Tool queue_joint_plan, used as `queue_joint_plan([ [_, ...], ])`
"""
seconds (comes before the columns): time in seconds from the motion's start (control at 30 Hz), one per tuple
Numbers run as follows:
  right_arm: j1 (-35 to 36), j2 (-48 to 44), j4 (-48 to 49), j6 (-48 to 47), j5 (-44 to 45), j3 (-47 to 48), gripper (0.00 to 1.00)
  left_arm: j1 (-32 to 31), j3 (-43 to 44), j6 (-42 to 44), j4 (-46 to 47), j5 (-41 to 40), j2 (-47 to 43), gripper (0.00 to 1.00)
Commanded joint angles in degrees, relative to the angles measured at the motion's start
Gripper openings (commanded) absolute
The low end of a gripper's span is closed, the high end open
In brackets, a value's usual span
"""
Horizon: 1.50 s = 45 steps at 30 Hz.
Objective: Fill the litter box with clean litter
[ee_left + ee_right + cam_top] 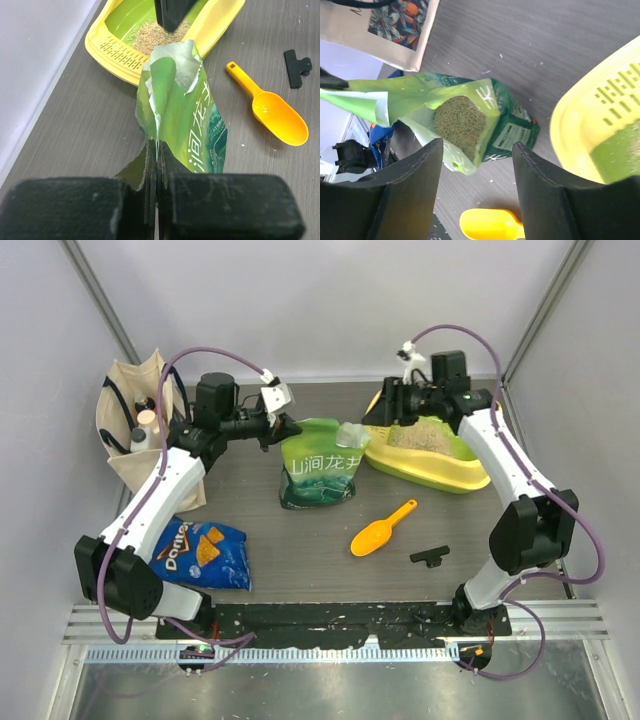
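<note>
Grey wood-grain tabletop (300, 550) is carrying everything. Left gripper (157, 162) is pinching the torn top edge of the green pouch (185, 115); right gripper (477, 145) is hanging spread apart above its mouth. Clean litter (425, 433) is lying in the litter box (450, 472) just beside, with an orange scoop (382, 530) near.

Overhead camera looks down; close wrist cameras share pouch (185, 125), litter box (115, 55).

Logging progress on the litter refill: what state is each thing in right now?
litter box: basin partly covered with clean litter.
green pouch: top torn open, litter visible inside, held up.
left gripper: shut on the pouch's top edge.
right gripper: open, holding nothing.
orange scoop: empty, lying flat.
black clip: off the pouch, lying flat.
</note>
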Motion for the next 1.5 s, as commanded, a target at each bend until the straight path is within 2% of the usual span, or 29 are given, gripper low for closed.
queue_joint_plan([
  [0.0, -7.33, -5.86, 5.44, -7.20, -16.25, 0.44, 0.64, 0.33, 1.28, -2.17, 7.61, 2.87, -3.34, 0.00],
  [0.03, -7.95, -6.56, 4.22, -9.92, -17.13, -0.52, 0.66, 0.33, 1.28, -2.52, 7.44, 2.78, -3.52, 0.00],
  [0.07, -8.13, -7.26, 2.21, -18.39, -17.40, -0.96, 0.67, 0.24, 1.28, -2.87, 7.44, 2.78, -3.52, 0.00],
  [0.17, -7.26, -10.69, -4.05, -30.73, -18.02, -5.87, 0.67, 0.33, -0.99, -3.32, 7.96, 2.43, -4.30, 0.00],
  [0.37, -5.50, -18.60, -5.02, -46.84, -18.99, -20.02, 0.69, 0.24, -1.63, -6.13, 8.32, -2.84, -4.66, 0.00],
  [0.43, -4.71, -20.88, -1.26, -50.72, -18.55, -24.40, 0.69, 0.24, -0.49, -6.30, 6.04, -4.59, -4.05, 0.00],
  [0.6, -4.09, -21.34, 20.24, -43.89, -17.14, -35.14, 0.69, 0.24, 1.90, -4.46, 0.76, -6.01, -4.13, 0.00],
  [0.77, -0.32, -18.87, 30.29, -36.34, -16.19, -36.03, 0.69, 0.33, -0.12, -7.00, 1.63, -5.74, -5.45, 0.00],
  [0.8, -0.22, -18.52, 36.05, -34.40, -15.83, -36.56, 0.69, 0.24, -0.22, -7.71, 1.90, -5.83, -5.54, 0.00],
  [0.9, -0.22, -15.90, 41.89, -27.54, -16.79, -34.73, 0.67, 0.24, -0.65, -9.29, 3.12, -6.62, -5.80, 0.00],
  [1.23, 0.39, -10.88, 47.53, -20.50, -22.23, -31.20, 0.63, 0.24, 0.48, -11.84, 3.92, -7.76, -4.22, 0.00],
  [1.47, 2.50, -9.38, 47.10, -17.68, -24.44, -29.71, 0.55, 0.15, 0.92, -11.58, 2.87, -8.56, -4.48, 0.00],
])
